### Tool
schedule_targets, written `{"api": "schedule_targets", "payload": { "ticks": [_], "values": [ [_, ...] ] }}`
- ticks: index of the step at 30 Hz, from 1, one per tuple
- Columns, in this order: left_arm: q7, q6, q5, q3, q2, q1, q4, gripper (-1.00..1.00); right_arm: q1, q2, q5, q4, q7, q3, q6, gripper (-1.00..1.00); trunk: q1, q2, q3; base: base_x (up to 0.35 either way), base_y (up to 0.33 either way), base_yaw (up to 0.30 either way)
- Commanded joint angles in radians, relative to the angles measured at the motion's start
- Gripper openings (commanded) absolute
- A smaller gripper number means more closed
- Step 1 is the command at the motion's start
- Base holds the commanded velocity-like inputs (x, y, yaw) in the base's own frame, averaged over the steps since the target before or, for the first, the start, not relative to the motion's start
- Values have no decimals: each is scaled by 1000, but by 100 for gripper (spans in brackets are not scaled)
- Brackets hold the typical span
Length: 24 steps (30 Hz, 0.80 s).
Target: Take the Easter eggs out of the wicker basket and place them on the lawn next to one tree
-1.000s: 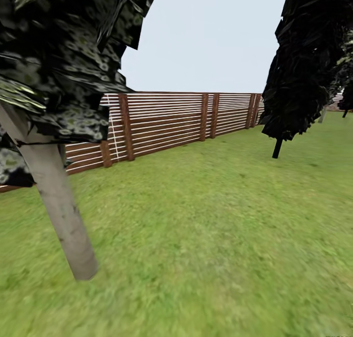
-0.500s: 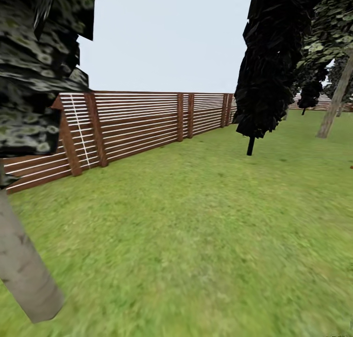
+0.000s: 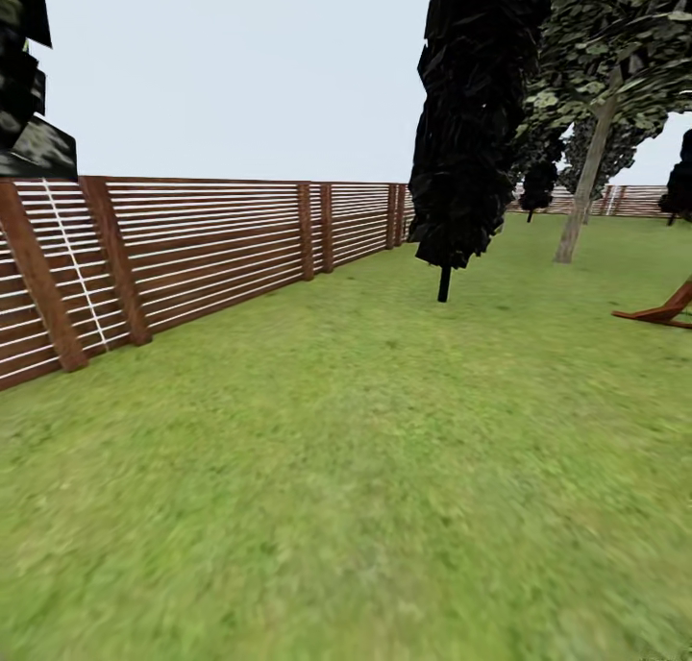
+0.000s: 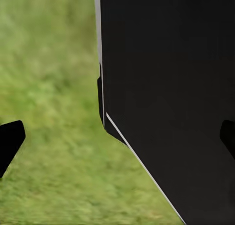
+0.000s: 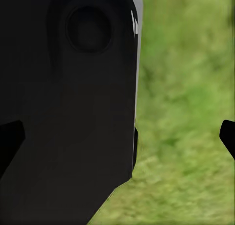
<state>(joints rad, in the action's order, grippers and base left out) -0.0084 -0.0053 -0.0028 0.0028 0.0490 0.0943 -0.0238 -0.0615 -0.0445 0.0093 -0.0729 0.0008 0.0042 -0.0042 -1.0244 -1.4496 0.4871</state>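
You're rolling across the lawn (image 3: 365, 469) with no basket or eggs in sight, only the slatted fence (image 3: 202, 248), a dark cypress (image 3: 471, 123), a leafy grey-trunked tree (image 3: 586, 181) beyond it and something brown and wooden (image 3: 663, 310) at the right edge. Left claw (image 4: 117, 137) and right claw (image 5: 117, 137) both sit spread wide and empty, tips at the frame edges against the robot's black body (image 4: 171, 97). Main risk: with the head view blurred you may overshoot or clip that cypress or the wooden thing, so slow down until you've spotted the basket.

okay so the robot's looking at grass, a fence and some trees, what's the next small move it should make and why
Probably turn the view further to its right. The head view shows lawn, the slatted fence, a dark cypress and a grey-trunked tree, with a brown wooden object cut off at the right edge. No wicker basket or eggs appear, so searching comes first.
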Motion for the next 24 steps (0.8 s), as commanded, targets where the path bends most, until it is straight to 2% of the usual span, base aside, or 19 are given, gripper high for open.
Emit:
{"api": "schedule_targets", "payload": {
  "ticks": [1, 24],
  "values": [
    [-1, 0, 0, 0, 0, 1, -2, 100, -1, 0, 1, -2, 0, 0, 0, 100, -1, 0, 1, 336, 0, -300],
    [-1, -1, 1, 0, 0, 1, -2, 100, -1, 0, 1, -2, 0, 0, 0, 100, -1, 0, 1, 336, 0, -300]
  ]
}}
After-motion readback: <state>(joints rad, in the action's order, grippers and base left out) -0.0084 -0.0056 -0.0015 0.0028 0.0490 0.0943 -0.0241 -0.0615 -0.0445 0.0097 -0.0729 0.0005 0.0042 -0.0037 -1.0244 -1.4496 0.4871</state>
